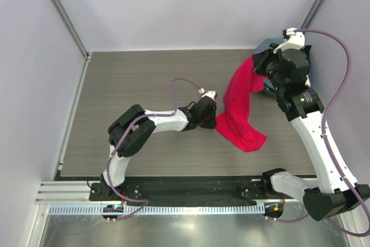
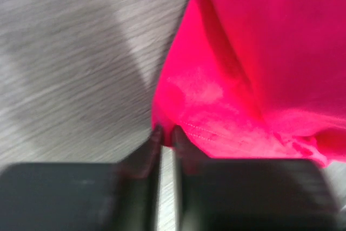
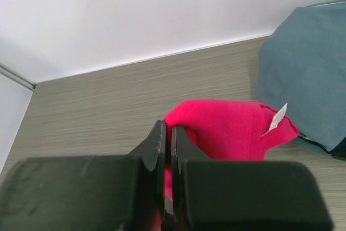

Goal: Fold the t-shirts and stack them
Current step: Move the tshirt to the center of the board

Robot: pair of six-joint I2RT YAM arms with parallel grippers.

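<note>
Aloft, right fingers (image 3: 155, 144) pinch the red t-shirt (image 1: 240, 105); its white tag (image 3: 278, 117) is unreadable; left fingers (image 2: 186, 144) pinch its hem.

PLACE: robot lab cell | SIGNS: bare white walls (image 1: 185, 4); aluminium posts (image 1: 62, 11); two arms (image 1: 315, 137) bolted on rail (image 1: 173, 189)

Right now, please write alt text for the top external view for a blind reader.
The right gripper holds a red t-shirt raised at the far right of the table, its lower end resting on it. The left gripper pinches that end.
</note>
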